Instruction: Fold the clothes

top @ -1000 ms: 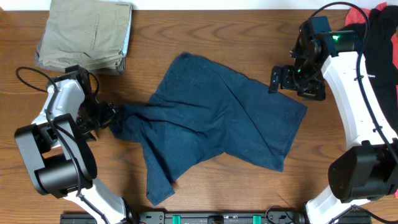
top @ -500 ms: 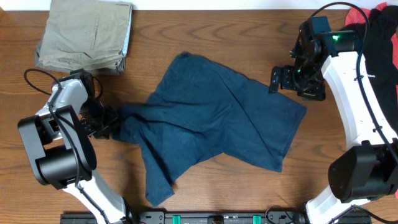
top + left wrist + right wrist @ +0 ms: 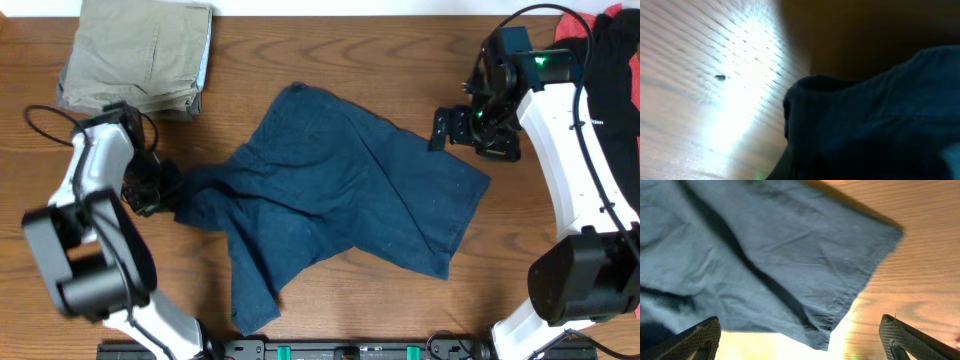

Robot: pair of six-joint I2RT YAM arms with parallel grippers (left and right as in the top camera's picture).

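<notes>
Far left, at the back: a folded khaki garment (image 3: 140,55) on the wooden tabletop (image 3: 380,310), well apart from the task cloth.

Left tool (image 3: 168,192) is low at the left side, right at the left corner of the navy shorts (image 3: 340,200). The fabric bunches to a point into it, so it reads as clamped on that corner. The left wrist view is blurred. Only dark navy cloth (image 3: 880,125) shows, filling the lower right over bright wood (image 3: 715,75), with a rolled hem edge. Its fingers can't be made out there.

The shorts lie mid-tabletop, spread but rumpled. The upper corner points toward the back, a broad panel runs out to the right, and a narrow leg trails toward the front edge. Diagonal creases run across the middle.

Right tool (image 3: 443,128) sits just off the upper right edge of the shorts, above bare wood and not touching the cloth. In the right wrist view the tool (image 3: 797,330) is spread wide, one fingertip (image 3: 700,337) in each lower corner and nothing between them. The shorts' hem corner (image 3: 755,245) lies flat below, with wood (image 3: 920,255) to the right.

Far right: a black shirt (image 3: 615,80) at the edge, partly behind the right arm, with a bit of red cloth (image 3: 585,22) above it.
</notes>
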